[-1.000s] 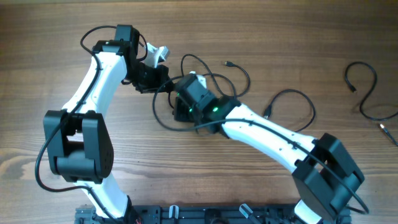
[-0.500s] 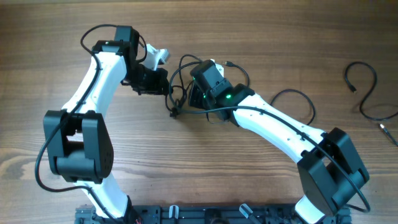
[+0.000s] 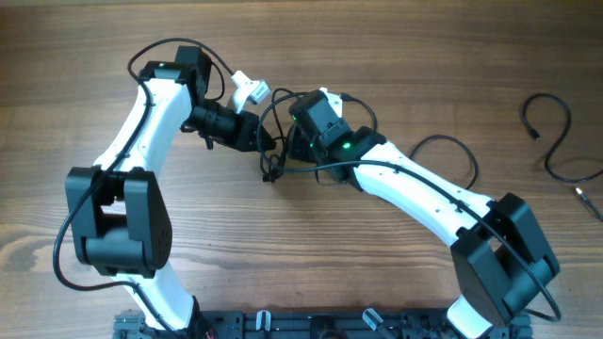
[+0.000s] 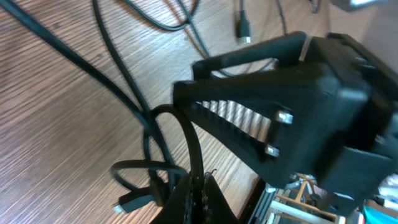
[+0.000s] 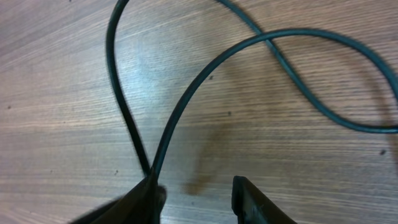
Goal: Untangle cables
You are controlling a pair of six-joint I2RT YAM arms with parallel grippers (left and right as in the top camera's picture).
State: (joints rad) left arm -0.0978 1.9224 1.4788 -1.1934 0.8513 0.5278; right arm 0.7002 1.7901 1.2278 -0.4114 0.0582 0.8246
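Closest in, the left claw [image 4: 196, 190] is clamped shut on a strand of the cables [image 3: 271, 162], and a stiff loop rises from its tips at the bottom of the left wrist view. Just beyond, the right claw [image 5: 198, 194] stands open and grips nothing. One cord runs against the finger at lower left of the right wrist view. The knot sits between the two claws, centre-left of the overhead view, above the counter [image 3: 283, 254]. Farther right a loop [image 3: 441, 139] trails beside the right arm. A stray cable [image 3: 568, 121] lies well apart at the right edge. With only one claw holding, a pull would likely drag or tighten the knot, and the cord could snag on the open finger.
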